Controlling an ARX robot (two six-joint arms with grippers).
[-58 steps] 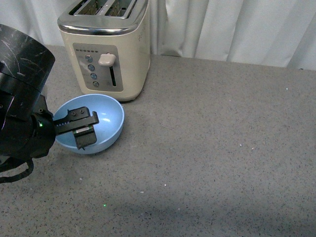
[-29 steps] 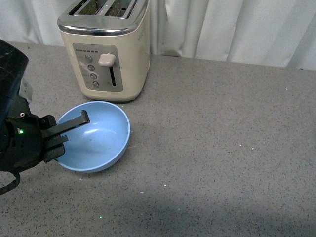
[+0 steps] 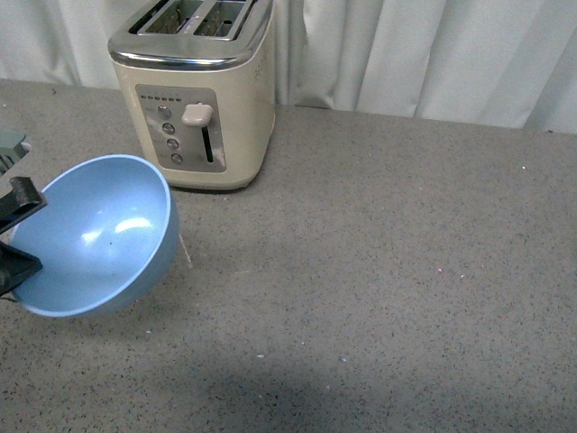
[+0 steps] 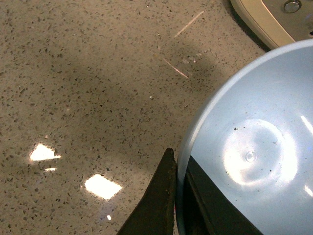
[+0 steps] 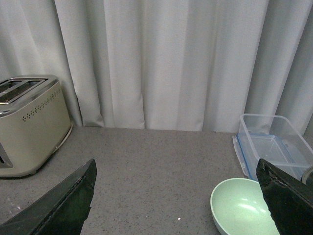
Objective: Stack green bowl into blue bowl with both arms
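Our left gripper (image 4: 180, 159) has its jaws pinched tight on the rim of the blue bowl (image 3: 99, 239). The bowl's tipped up near the table's (image 3: 406, 271) left edge, just in front of the toaster (image 3: 203, 90). Our right gripper (image 5: 176, 164) is spread wide, holding nothing. The green bowl (image 5: 242, 208) sits upright just beside a clear container (image 5: 274, 142).
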